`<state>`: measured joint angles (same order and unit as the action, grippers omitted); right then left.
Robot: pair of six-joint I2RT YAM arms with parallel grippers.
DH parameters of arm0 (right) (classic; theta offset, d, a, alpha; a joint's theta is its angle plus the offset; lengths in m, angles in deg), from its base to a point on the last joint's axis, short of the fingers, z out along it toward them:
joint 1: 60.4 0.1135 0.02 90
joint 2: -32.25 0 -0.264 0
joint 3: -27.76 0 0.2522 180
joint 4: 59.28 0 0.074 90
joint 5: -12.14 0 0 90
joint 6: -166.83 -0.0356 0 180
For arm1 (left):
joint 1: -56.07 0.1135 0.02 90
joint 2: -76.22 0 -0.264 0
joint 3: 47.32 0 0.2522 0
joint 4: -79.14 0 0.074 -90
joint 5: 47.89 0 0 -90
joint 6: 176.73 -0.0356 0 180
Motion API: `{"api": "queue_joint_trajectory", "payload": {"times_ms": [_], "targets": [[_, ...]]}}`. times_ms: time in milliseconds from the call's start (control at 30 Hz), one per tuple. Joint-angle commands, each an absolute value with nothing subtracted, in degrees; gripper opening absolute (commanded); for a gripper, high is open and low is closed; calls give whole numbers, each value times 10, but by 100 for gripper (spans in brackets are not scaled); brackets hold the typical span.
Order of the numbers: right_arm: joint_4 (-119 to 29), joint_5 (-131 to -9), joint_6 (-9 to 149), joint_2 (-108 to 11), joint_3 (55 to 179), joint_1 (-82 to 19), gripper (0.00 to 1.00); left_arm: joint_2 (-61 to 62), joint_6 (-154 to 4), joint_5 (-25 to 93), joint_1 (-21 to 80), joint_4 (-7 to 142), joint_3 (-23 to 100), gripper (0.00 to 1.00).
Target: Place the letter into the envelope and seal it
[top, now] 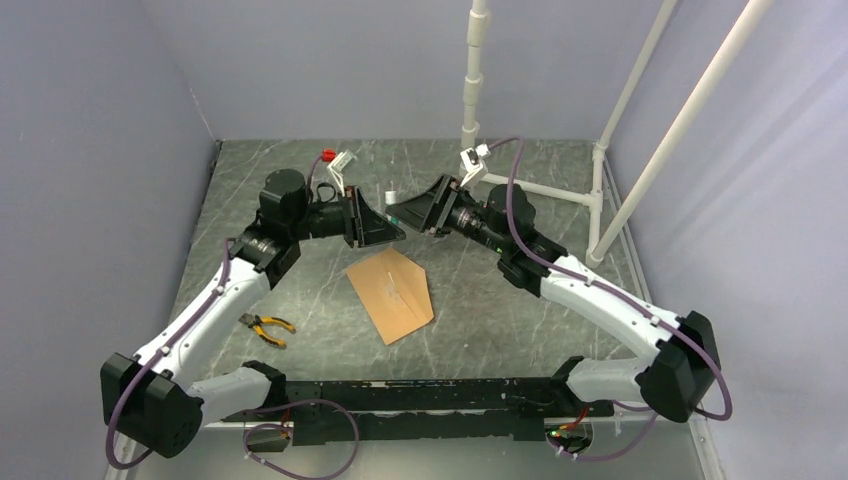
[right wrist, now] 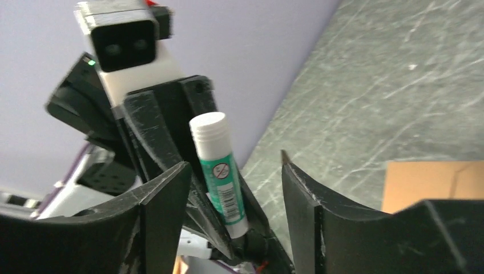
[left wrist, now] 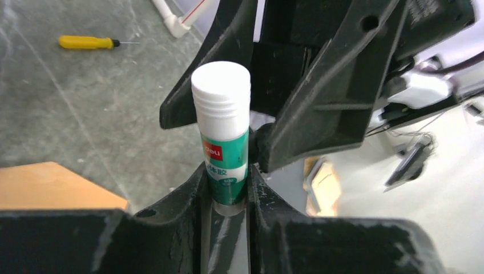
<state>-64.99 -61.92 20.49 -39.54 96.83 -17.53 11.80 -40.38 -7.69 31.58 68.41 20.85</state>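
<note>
Envelope [top: 390, 292] flat at mid-desk [top: 480, 300], glue stick [left wrist: 222, 131] held aloft at its 12 o'clock!
Left fingers [left wrist: 177, 205] are clamped on the stick's lower end; right fingers [right wrist: 162, 200] stand spread apart either side of its top.

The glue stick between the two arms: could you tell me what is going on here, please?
The two arms meet above the table. The left gripper is shut on the base of the glue stick; the right gripper stands open around it. The brown envelope lies flat below, flap open, untouched.
</note>
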Motion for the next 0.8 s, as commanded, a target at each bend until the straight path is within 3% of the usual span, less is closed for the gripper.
{"api": "queue_joint_trajectory", "payload": {"times_ms": [0,267,500,767], "targets": [[-456,-650,340,-358,1062,-176,67,104,-702,-119,313,473,308,2],[-255,-649,447,-372,1185,-176,71,25,-918,-103,303,269,415,2],[-162,-649,473,-437,1275,-176,66,22,-953,-79,280,241,435,2],[-165,-618,457,-463,1277,-176,63,33,-957,-74,274,235,435,3]]}}
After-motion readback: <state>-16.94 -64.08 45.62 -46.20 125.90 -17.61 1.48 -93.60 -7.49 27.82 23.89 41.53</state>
